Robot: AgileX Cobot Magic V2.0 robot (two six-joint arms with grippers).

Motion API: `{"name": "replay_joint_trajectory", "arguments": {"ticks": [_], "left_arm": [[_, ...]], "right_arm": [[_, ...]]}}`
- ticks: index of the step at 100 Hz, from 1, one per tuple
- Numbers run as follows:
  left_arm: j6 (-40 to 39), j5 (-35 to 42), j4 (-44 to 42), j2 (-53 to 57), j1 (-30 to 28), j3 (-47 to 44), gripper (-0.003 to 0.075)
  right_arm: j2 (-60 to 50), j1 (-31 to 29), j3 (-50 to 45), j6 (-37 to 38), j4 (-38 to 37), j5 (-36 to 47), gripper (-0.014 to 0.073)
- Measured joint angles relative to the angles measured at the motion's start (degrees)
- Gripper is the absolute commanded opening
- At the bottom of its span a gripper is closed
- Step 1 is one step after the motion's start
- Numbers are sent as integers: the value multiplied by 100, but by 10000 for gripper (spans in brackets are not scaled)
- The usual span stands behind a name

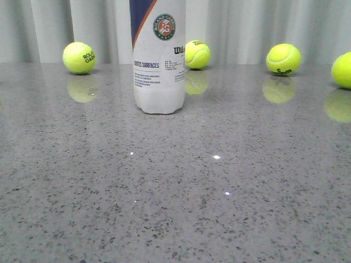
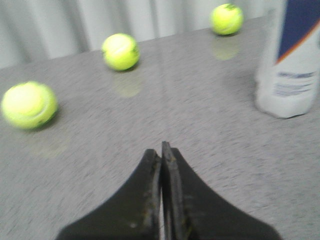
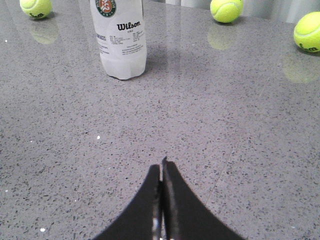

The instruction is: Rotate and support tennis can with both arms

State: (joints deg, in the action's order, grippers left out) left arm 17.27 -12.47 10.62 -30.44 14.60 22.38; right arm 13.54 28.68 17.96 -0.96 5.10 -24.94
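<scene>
**On the speckled table: can upright, both grippers closed and empty**

At mid-table we have the tennis can (image 1: 159,55) standing upright on the grey speckled table (image 1: 219,192), touching nothing. Its top is cut off in all three views, so we can't see the lid or its full height.

Legible on the can: "Wilson" in the right wrist view, only "Wil" in the front view before the curve hides the rest; "TOUTES SURFACES" on the front. The round emblem reads "ROLAND GARROS"; the fine print below is too small to read.

Five tennis balls sit well behind or beside the can, none touching it. The far-left ball (image 1: 79,57) in the front view shows "ROLA / GAR", partly turned away. The ball just behind the can (image 1: 197,54) is partly hidden by it. The third ball (image 1: 283,58) has dark print we can't read. The rightmost ball (image 1: 343,70) is cut by the frame edge.

Left gripper (image 2: 162,150): jaws pressed together, holding nothing, well apart from the can; that view is blurred. Right gripper (image 3: 163,167): jaws together, empty, can well ahead of it. Neither arm shows in the front view.
</scene>
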Motion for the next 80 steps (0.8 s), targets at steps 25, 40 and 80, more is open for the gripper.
{"name": "replay_joint_trajectory", "arguments": {"ticks": [25,40,80], "left_arm": [[-1073,28,-890,1219,-827,-939,-19],[-1336,243,-971,1902,-1024,-1549,-19],[-1604,779,-983,3070,-1060,-2247,-19]], "right_arm": [[0,0,0,0,0,0,-62],[0,0,0,0,0,0,-62],[0,0,0,0,-2,-3,-62]]}}
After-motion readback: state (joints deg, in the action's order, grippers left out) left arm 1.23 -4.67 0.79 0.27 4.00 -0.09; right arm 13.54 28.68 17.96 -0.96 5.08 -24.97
